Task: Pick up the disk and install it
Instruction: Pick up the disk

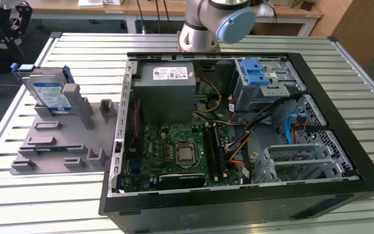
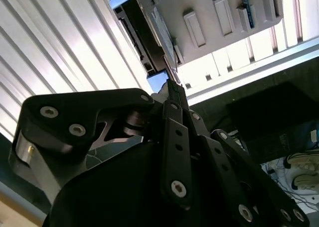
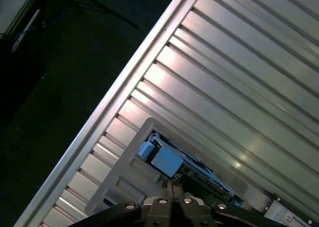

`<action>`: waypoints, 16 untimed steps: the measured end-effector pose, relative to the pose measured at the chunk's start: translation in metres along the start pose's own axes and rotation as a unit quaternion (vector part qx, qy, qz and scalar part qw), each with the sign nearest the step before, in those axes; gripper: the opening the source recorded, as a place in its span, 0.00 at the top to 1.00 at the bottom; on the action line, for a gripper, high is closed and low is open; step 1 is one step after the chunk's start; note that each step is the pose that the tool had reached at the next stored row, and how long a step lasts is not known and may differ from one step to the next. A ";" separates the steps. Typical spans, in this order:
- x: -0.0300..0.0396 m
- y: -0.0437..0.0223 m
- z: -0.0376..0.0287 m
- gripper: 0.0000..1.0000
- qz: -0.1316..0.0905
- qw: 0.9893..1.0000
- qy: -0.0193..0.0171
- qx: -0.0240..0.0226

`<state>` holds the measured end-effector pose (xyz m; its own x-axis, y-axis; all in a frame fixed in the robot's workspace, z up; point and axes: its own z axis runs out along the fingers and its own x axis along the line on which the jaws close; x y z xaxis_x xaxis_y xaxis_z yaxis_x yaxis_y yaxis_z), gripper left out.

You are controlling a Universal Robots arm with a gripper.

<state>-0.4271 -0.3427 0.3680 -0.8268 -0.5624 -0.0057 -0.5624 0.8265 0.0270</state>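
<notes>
Exterior view: disk (image 1: 49,95) upright in holder (image 1: 52,141)

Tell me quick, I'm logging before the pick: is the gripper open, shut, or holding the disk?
Gripper: shut, fingertips together, holding nothing; the disk stands in the grey holder.

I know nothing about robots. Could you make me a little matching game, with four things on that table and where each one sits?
Things:
1. flat silver hard drive with blue plastic frame
2. large grey metal box with small white label
3. green circuit board
4. blue plastic latch

Places:
A. flat on the floor of the open black computer case
B. upright in the grey plastic holder, outside the case
C. on the metal drive cage
D. inside the case, at the end nearest the arm's base

Pairs: 1-B, 2-D, 3-A, 4-C.
</notes>
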 end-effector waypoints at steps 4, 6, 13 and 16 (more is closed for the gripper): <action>0.0000 0.0000 0.0000 0.89 -0.023 1.000 0.001 0.000; 0.0000 0.0000 0.0000 0.89 -0.035 0.999 0.001 0.000; 0.0000 0.0000 0.0001 0.89 -0.073 0.997 0.002 0.000; 0.0000 0.0000 0.0002 0.89 -0.090 0.996 0.002 -0.001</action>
<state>-0.4270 -0.3427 0.3678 -0.7132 -0.7010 -0.0057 -0.7008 0.7128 0.0271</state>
